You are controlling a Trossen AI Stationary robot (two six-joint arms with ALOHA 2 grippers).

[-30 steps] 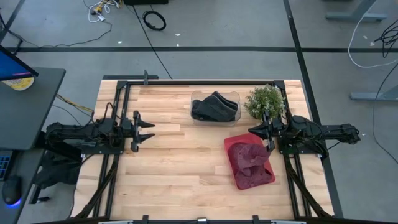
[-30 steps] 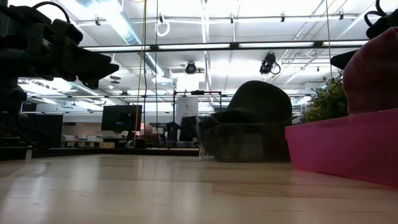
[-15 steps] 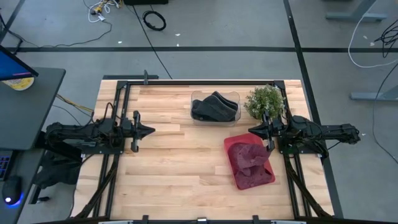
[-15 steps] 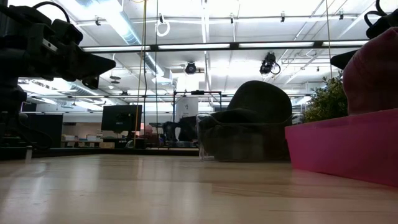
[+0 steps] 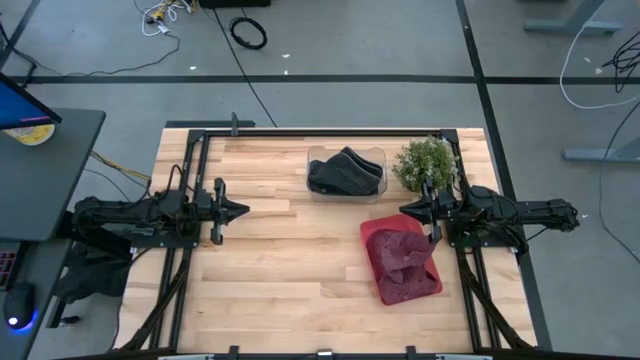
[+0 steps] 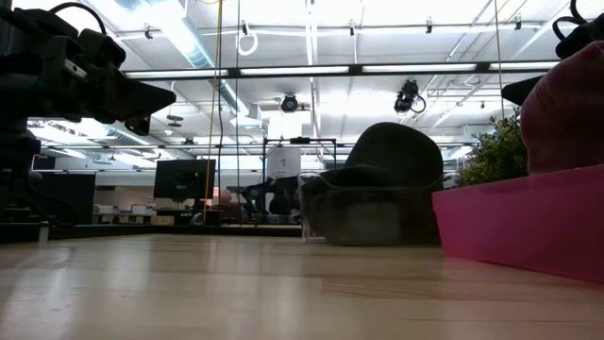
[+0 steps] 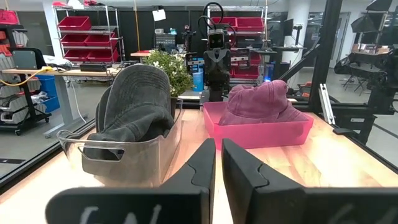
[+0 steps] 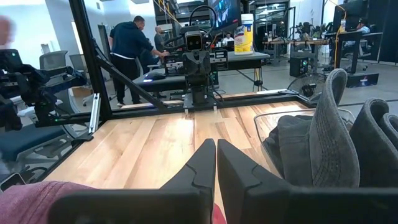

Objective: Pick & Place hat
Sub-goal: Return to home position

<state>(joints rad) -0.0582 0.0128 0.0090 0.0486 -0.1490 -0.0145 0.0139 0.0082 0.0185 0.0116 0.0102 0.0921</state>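
A light wooden tabletop point(image 5: 280, 270) with a black frame stands on a grey floor, and a small green plant point(image 5: 425, 163) stands on it near the far edge, on the right side. On the floor beyond the far edge lies a coiled black cable point(image 5: 249, 33), and a dark desk point(image 5: 55, 170) is just beside the left end of the tabletop. In the room around, a person in dark clothes point(image 8: 132, 46) stands beyond the tabletop, and in another direction there is a rack of red crates point(image 7: 81, 37).

A clear bin point(image 5: 312, 191) holds dark grey caps point(image 5: 345, 170), a pink-red bin point(image 5: 408, 291) a maroon cap point(image 5: 401, 250).
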